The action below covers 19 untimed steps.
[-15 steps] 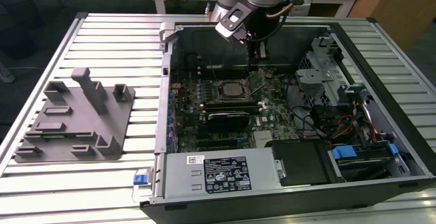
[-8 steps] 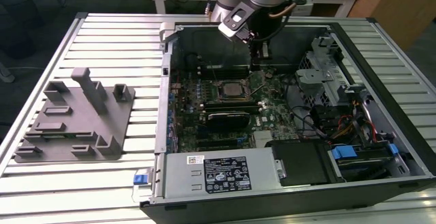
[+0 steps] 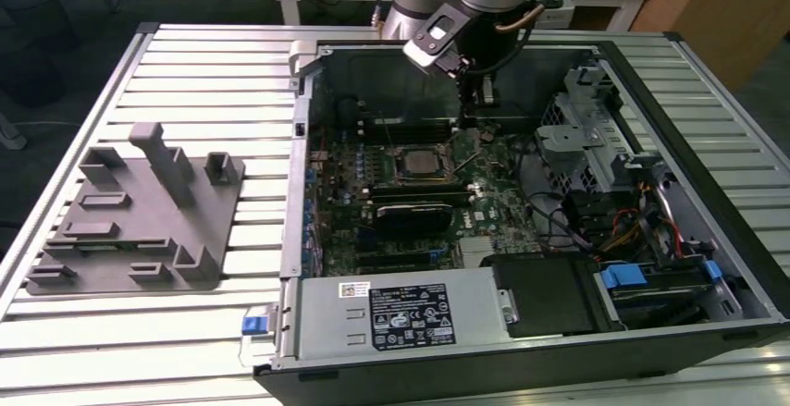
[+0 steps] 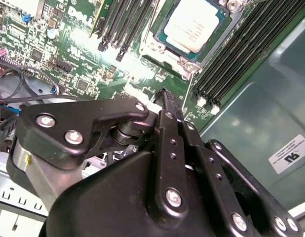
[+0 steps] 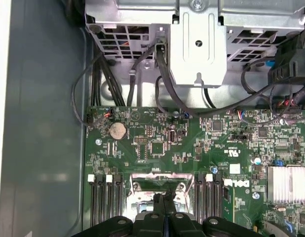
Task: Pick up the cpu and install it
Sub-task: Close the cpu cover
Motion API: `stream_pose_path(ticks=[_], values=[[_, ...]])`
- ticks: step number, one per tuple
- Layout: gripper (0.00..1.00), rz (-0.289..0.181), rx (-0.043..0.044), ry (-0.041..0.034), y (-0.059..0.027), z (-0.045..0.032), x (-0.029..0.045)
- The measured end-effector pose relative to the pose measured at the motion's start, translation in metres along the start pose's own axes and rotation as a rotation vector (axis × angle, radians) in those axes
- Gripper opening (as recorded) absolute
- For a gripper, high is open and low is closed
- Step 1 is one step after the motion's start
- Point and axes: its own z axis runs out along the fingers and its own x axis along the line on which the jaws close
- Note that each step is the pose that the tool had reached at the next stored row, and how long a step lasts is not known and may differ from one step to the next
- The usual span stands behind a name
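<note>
Fingers (image 4: 168, 111) first: you have them drawn tight together with nothing held between them, and in the first wrist view a thin seam is all that parts the two fingers (image 5: 170, 207). They point down into the open computer case (image 3: 519, 369), which lies on the slatted desk (image 3: 198, 73). Look just past the fingertips in the second wrist view and you find the cpu (image 4: 194, 24), silvery top plate up, lying flat inside the metal frame of the socket (image 4: 155, 47) on the green motherboard (image 4: 78, 59). The fingers and the cpu are apart, not touching. Black memory slots (image 4: 231, 64) run along either side of the socket, so the tips hang between the two banks. In the exterior view the fingers (image 3: 465, 110) stand upright near the cpu (image 3: 415, 160). The grey fixture block (image 3: 136, 212) sits on the desk well apart from the fingers, outside the case on the exterior view's left.
</note>
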Motion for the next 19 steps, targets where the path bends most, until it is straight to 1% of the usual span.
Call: stream_pose_path(ticks=[12, 19], values=[[0.11, 0.0, 0.0, 0.0, 0.0122, 0.0007, 0.001], [0.11, 0.0, 0.0003, -0.0003, 0.0167, 0.0012, 0.0014]])
